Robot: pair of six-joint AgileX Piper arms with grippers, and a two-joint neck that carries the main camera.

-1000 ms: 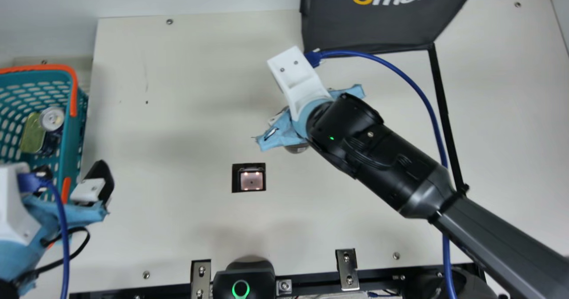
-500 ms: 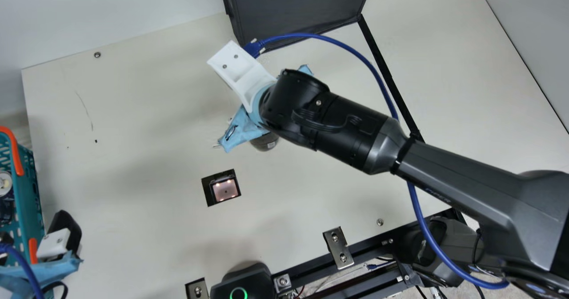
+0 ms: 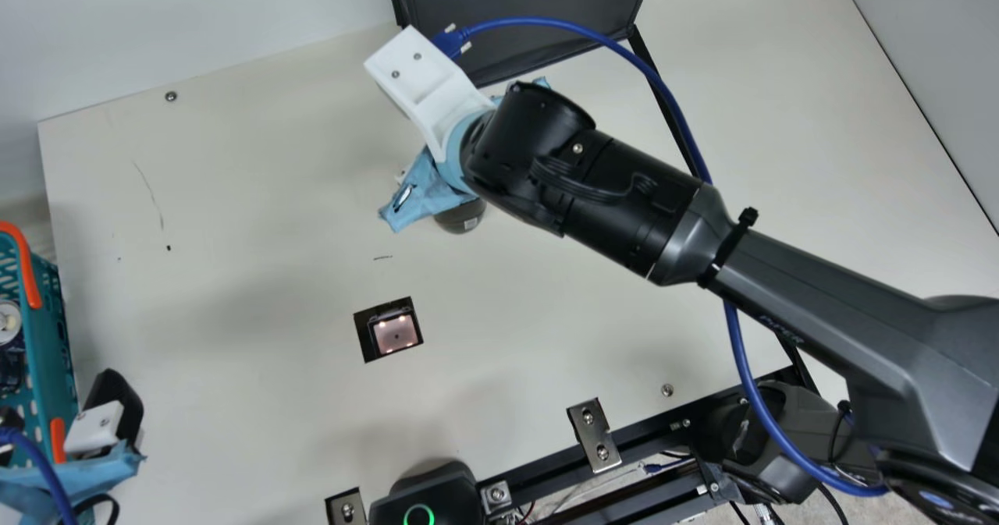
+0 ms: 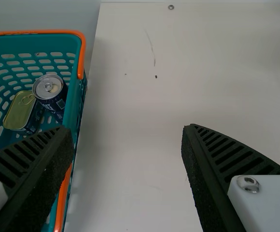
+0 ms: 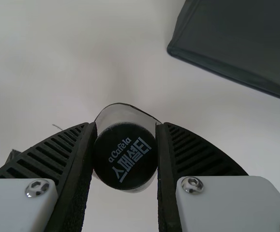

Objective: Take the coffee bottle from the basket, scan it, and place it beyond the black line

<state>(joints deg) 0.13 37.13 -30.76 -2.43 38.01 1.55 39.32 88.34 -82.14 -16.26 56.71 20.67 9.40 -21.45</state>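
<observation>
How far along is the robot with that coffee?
Done: the coffee bottle with the round black cap is out of the teal plastic basket. In progress: the right hand grips it. I can't tell whether the lit, square black scanner has read it. Left: it's on the scanner's side of the straight black line, so crossing that and letting go.

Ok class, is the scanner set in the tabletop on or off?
On: in the main view the scanner is lit, glowing pinkish with bright spots near its corners.
</observation>
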